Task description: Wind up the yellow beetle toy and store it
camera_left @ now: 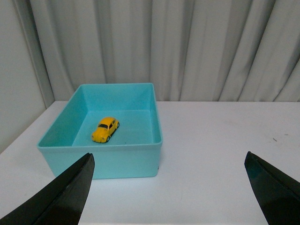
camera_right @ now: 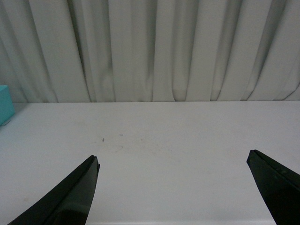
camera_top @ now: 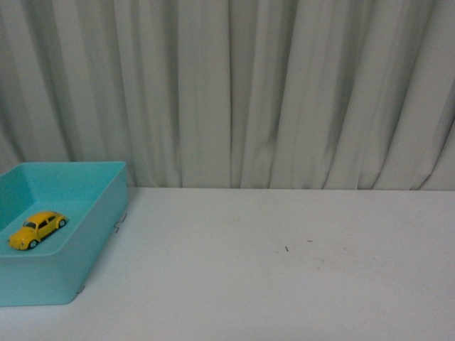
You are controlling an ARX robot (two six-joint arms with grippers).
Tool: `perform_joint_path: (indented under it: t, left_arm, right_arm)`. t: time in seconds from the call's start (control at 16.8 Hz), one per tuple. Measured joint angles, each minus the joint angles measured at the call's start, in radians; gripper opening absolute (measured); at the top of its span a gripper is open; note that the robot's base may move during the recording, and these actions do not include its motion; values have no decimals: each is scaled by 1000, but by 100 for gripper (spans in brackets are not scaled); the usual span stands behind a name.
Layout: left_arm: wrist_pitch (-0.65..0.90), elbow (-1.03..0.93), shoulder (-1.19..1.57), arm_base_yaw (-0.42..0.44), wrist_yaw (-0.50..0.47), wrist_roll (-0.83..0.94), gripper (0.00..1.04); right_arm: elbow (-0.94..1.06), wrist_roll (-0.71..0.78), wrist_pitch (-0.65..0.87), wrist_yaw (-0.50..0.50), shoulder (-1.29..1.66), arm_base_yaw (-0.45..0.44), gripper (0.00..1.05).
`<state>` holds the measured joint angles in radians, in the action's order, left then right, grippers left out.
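Turquoise plastic bin (camera_top: 85, 249), rectangular, open top, sits on white worktop (camera_top: 284, 270) at its far-left side, w/ back wall close to the pleated pale-grey curtain (camera_top: 284, 92) that runs the full width behind. Bin's walls plain, rim smooth; seen whole in left wrist view (camera_left: 136, 164), only a corner of it in right wrist view (camera_right: 3, 105). Well right of bin, a few small dark specks (camera_top: 286, 249) on worktop, near its middle.

**White desk, one bin on it**

A plain white desk (camera_top: 284, 284) runs back to the curtain. At its far-left edge sits an open turquoise bin (camera_top: 92, 241), flat on the surface. A few tiny dark specks (camera_top: 286, 249) mark the middle.
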<state>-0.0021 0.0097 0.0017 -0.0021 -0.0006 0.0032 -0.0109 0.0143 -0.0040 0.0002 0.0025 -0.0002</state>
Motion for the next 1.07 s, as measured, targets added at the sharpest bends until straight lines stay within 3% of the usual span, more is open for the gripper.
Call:
perform_joint_path:
  t: [1.07]
  left_arm:
    - [-1,0,0,0,0,0,98]
  right_arm:
    - [0,0,2,0,0,0,98]
